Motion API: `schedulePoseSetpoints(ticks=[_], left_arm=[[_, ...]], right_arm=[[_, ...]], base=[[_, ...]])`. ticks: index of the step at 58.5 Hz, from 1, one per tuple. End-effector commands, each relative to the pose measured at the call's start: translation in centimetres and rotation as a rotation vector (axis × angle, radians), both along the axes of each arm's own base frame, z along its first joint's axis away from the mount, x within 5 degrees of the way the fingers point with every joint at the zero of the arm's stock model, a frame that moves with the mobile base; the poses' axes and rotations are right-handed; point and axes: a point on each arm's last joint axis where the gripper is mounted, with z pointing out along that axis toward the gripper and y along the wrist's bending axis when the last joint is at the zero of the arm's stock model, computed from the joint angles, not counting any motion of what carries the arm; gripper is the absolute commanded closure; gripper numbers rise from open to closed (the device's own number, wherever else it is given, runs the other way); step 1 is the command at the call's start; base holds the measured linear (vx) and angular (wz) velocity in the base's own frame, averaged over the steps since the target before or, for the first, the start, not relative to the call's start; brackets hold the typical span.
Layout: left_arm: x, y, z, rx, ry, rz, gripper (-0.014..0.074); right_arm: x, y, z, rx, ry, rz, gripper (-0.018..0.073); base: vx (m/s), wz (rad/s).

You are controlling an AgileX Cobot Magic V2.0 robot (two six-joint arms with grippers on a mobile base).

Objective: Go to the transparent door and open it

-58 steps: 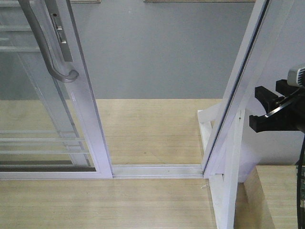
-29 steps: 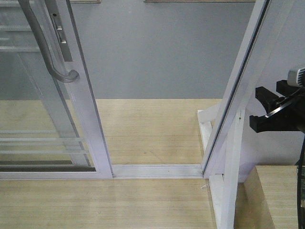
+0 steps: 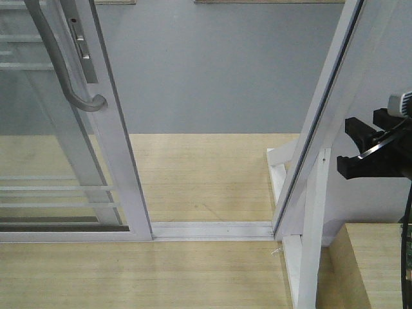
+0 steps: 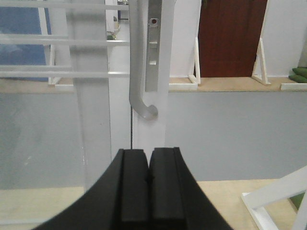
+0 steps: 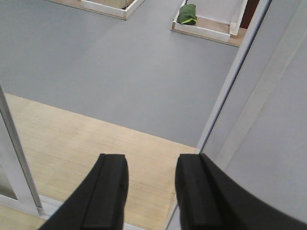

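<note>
Ahead of the pressed-together left gripper (image 4: 147,191), the heavy, fragile glass door (image 3: 96,161) is best taken by its rigid handle (image 4: 138,72); right gripper (image 5: 151,187) is spread wide, empty.

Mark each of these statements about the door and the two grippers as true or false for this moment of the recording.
1. The transparent door stands slid aside, leaving a gap over the floor track. True.
2. The left gripper is clamped around the grey handle. False: it is shut on nothing, and the handle hangs above and beyond it.
3. The right gripper is open and holds nothing. True.
4. The grey handle is mounted on the white post at the right. False: it is on the glass door's frame at the left.
5. A green object lies beyond the grey floor. True.
</note>
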Motion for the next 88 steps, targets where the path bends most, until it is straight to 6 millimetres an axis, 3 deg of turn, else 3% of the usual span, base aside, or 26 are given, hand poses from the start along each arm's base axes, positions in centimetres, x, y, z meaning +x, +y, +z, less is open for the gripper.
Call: schedulePoseSetpoints(ticks=[1, 26, 32, 41, 48, 51, 62, 75, 88], left_arm=[[0.1, 0.0, -0.4, -0.02, -0.017, 0.001, 0.0602], [0.1, 0.0, -0.5, -0.019, -0.002, 0.0, 0.0602], [0.1, 0.0, -0.5, -0.019, -0.002, 0.0, 0.0602], [0.1, 0.0, -0.5, -0.019, -0.002, 0.0, 0.0602], [0.1, 0.0, -0.5, -0.019, -0.002, 0.0, 0.0602], [0.1, 0.0, -0.5, -0.019, -0.002, 0.0, 0.0602], [0.1, 0.0, -0.5, -0.019, -0.002, 0.0, 0.0602], [0.1, 0.0, -0.5, -0.019, -0.002, 0.0, 0.0602], [0.1, 0.0, -0.6, -0.02, 0.005, 0.0, 0.0602]], right_arm=[[0.1, 0.3, 1.5, 0.019, -0.079, 0.031, 0.0223], [0.1, 0.3, 1.5, 0.027, -0.075, 0.026, 0.0223], [-0.8, -0.6, 2.0, 0.036, -0.074, -0.023, 0.0244], [-3.5, -3.1, 3.1, 0.064, -0.08, -0.168, 0.0386], [-6.0, -4.8, 4.1, 0.004, -0.187, -0.253, 0.0554], [-7.0, -5.2, 3.9, -0.02, -0.245, -0.272, 0.0573], [-9.9, -5.4, -0.1, 0.001, -0.42, -0.308, 0.057], [-11.9, -5.1, -8.0, 0.012, -0.444, -0.297, 0.057], [-12.4, -5.0, -8.8, 0.023, -0.403, -0.289, 0.0568]], base=[[0.0, 0.0], [0.0, 0.0], [0.0, 0.0], [0.0, 0.0], [0.0, 0.0], [0.0, 0.0], [0.0, 0.0], [0.0, 0.0], [0.0, 0.0]])
